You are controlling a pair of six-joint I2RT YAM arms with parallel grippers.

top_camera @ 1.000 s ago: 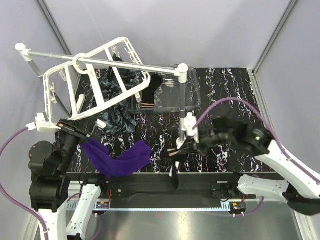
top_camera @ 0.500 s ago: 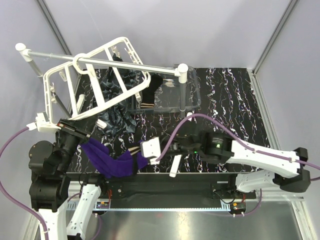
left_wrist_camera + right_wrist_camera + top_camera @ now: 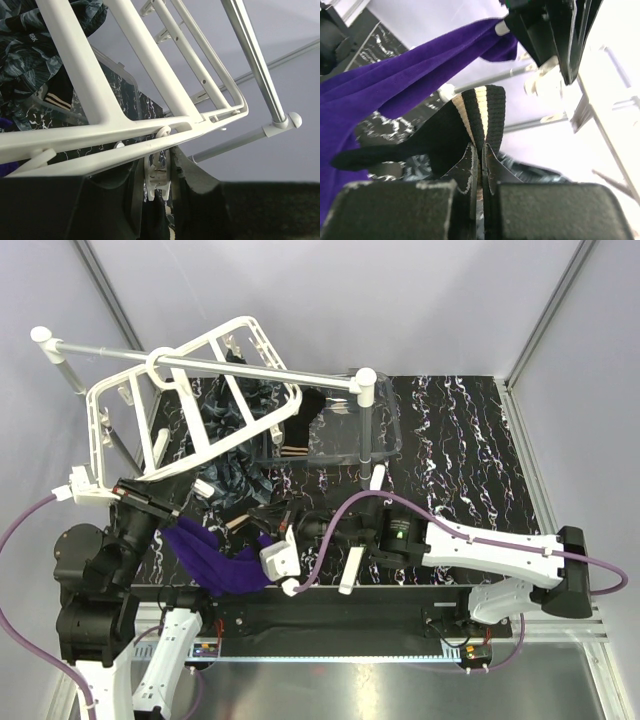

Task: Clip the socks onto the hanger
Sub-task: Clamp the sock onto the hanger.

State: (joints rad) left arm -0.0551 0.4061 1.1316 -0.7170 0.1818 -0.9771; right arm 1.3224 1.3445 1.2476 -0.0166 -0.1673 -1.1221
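Off to the left side of the table [image 3: 470, 490], the left gripper [image 3: 152, 502] is closed on a small white clip [image 3: 156, 175] that dangles under the near rail of the hanger [image 3: 75, 60]. The right arm reaches across the middle towards it. The right gripper [image 3: 481, 155] is pinched tight on the striped sock [image 3: 470, 120], gripping just below the tan-banded cuff. The cuff stands up past the fingertips, and the foot trails down and to the left in the wrist view.

From above, the clip lies to the left of the right gripper and a little farther from the arm bases. It is near but clearly apart, and the sock's cuff end is the end that faces it. The sock's long axis runs roughly across the table, more or less in line with the path to the clip. The right arm carries the sock, so closing this gap looks like its job while the left arm keeps the clip.

The purple sock [image 3: 225, 562] hangs between the two grippers, with its upper end up by the left gripper. It may already be clipped there, but the views do not settle that.

A clear bin [image 3: 388, 440] stands farther back and holds another black sock [image 3: 296, 448] with tan stripes. A marbled garment lies heaped just left of the bin and reaches under the hanger.
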